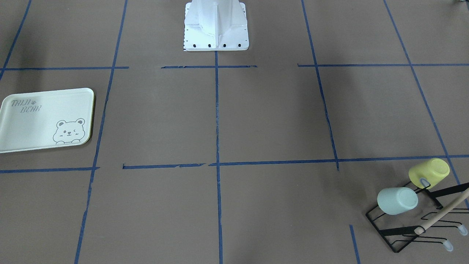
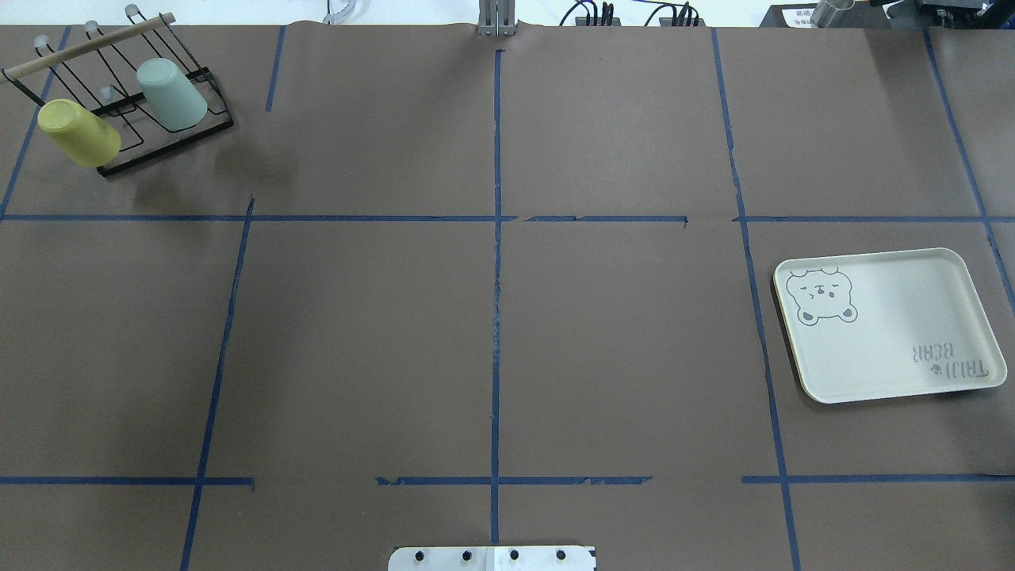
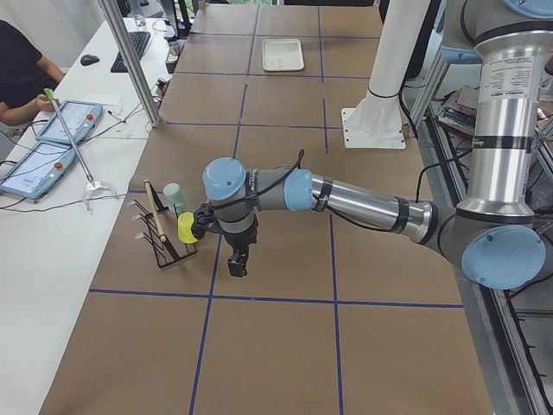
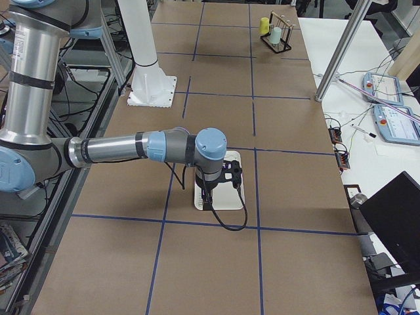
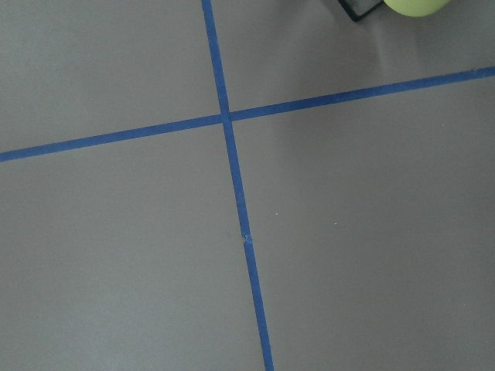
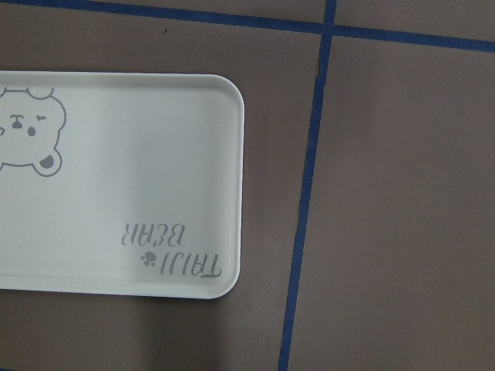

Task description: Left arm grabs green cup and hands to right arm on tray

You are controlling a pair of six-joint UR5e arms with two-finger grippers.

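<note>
The green cup (image 2: 170, 93) is resting tilted on the prongs of a black wire rack (image 2: 162, 147), which is standing in the far corner of the worktop (image 2: 357, 333) on the robot's left. A yellow cup (image 2: 79, 132) is leaning on the same rack just beside the green one, not touching it. The left arm (image 3: 346, 197) is reaching out high over the worktop, and the left claw (image 3: 236, 262) is hanging fingers-down just beside the rack, on the yellow cup's side. It shows only in the side view, so I cannot tell how far it is open; nothing is showing in its grip. The tray (image 1: 33, 124) is lying flat on the robot's right, well apart from the rack, its bear drawing facing up. The right arm (image 4: 118, 149) is stretching out over it, with the right claw (image 4: 209, 195) pointing down above the tray; how wide it is standing open I cannot tell either. Blue tape lines (image 2: 496, 317) are crossing the brown surface.
</note>
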